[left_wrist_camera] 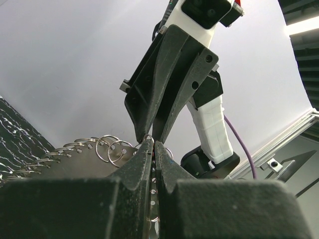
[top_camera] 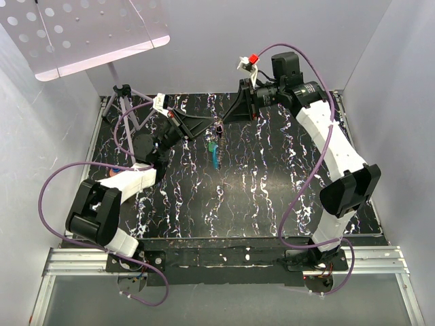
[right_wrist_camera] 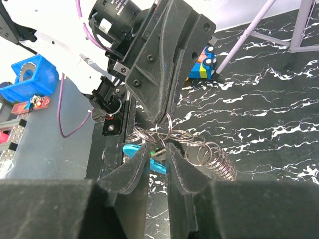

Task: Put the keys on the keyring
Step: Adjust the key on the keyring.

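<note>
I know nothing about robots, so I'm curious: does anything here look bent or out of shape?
Yes: the keyring is not a flat loop. Its wire is stretched into a loose, spring-like coil, hanging down from where the left gripper pinches it.

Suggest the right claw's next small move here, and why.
Probably close the right claw fully on the keyring: its jaws stand slightly apart around the wire, while the left claw already pinches it shut.
</note>
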Motion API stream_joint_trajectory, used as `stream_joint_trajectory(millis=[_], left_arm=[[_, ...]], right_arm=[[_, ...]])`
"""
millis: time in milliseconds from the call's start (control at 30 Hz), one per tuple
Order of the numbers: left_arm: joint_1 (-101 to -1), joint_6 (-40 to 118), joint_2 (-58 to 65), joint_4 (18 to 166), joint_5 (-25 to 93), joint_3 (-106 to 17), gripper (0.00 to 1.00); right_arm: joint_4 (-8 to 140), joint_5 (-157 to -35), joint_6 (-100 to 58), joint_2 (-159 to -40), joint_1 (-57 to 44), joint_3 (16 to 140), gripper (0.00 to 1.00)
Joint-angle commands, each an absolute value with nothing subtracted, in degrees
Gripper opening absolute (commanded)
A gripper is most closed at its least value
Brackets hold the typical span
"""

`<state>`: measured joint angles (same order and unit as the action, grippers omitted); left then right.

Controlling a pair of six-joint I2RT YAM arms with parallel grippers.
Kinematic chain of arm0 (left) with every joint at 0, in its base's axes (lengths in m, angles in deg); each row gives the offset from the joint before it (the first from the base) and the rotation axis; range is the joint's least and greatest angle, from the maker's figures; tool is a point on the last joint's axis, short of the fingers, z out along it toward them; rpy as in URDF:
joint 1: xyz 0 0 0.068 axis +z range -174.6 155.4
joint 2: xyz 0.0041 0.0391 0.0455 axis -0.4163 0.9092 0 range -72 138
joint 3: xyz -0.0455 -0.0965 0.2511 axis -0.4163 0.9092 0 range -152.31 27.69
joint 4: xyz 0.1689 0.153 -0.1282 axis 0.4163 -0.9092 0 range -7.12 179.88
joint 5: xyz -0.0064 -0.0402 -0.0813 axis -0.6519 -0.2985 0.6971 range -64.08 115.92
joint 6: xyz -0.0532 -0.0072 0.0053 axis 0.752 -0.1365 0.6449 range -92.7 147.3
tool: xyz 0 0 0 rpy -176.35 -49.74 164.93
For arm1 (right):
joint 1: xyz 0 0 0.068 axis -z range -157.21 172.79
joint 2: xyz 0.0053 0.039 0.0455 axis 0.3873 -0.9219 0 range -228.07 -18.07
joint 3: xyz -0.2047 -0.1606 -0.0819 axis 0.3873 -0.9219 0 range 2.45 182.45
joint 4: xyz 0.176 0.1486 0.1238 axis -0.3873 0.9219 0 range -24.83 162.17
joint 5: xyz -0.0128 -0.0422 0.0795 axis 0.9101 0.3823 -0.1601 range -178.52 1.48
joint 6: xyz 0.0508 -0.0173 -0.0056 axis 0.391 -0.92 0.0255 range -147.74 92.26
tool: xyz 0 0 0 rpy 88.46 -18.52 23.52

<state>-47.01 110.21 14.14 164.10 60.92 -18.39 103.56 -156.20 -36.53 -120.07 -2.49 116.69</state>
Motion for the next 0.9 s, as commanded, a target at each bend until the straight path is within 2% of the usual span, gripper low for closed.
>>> stream_joint_trajectory(millis=[0,133,300,867], left_arm=[[-47.3,110.9,13.9,177.7,60.5,-21.0,0.0],[-47.2,111.0,13.8,177.9,60.6,-21.1,0.0],[-47.2,111.0,13.7,177.8,60.5,-21.0,0.0],[-47.2,111.1,13.8,178.1,59.8,-21.3,0.0]], right_arm=[[105.2,-156.6,-38.2,-121.0,-3.1,119.3,0.26],[105.3,-155.7,-38.1,-121.2,-3.2,119.5,0.27],[105.1,-155.0,-37.7,-121.2,-3.2,119.5,0.33],[104.1,-155.1,-37.1,-120.7,-3.2,117.6,0.34]])
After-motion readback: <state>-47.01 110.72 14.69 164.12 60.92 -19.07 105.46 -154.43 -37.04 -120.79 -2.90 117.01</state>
